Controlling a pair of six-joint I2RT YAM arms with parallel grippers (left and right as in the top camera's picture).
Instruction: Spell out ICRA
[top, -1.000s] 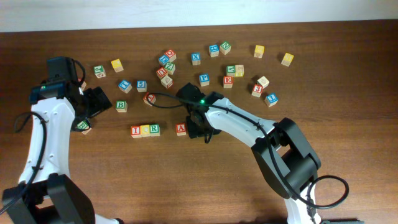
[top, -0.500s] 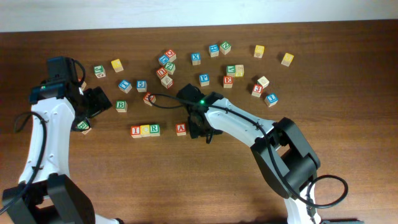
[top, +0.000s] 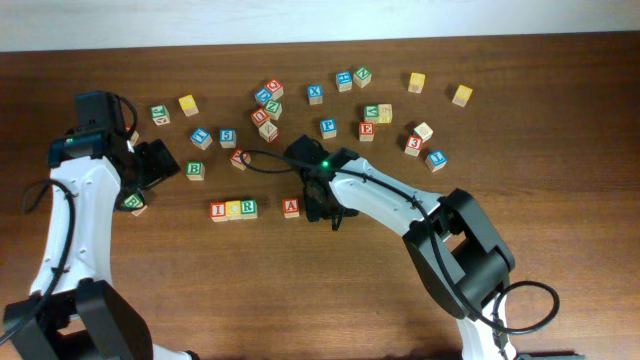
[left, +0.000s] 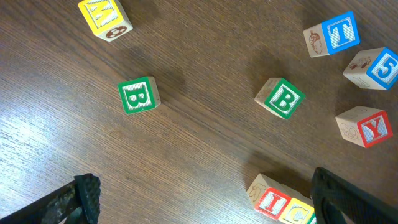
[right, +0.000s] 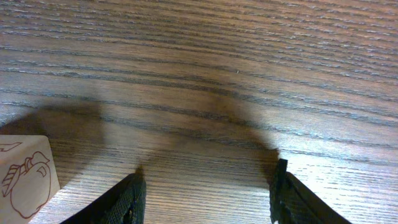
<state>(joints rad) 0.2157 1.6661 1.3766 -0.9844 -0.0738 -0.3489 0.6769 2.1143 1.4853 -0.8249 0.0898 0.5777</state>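
Observation:
The I (top: 218, 211), C (top: 233, 209) and R (top: 248, 208) cubes stand touching in a row on the table. The red A cube (top: 291, 208) sits a gap to their right. My right gripper (top: 324, 210) hovers just right of the A, open, with only bare wood between its fingers (right: 127, 200). In the right wrist view a wooden cube (right: 22, 180) with a red drawing shows at the left edge, outside the jaws. My left gripper (top: 156, 163) is wide open over bare table, up and left of the row. The left wrist view catches the I (left: 271, 201) and C (left: 298, 212).
Two green B cubes (left: 138, 95) (left: 281, 98) lie near the left gripper. Many loose letter cubes are scattered across the back of the table (top: 267, 105), including a red E (top: 367, 129) and yellow cubes (top: 416, 81).

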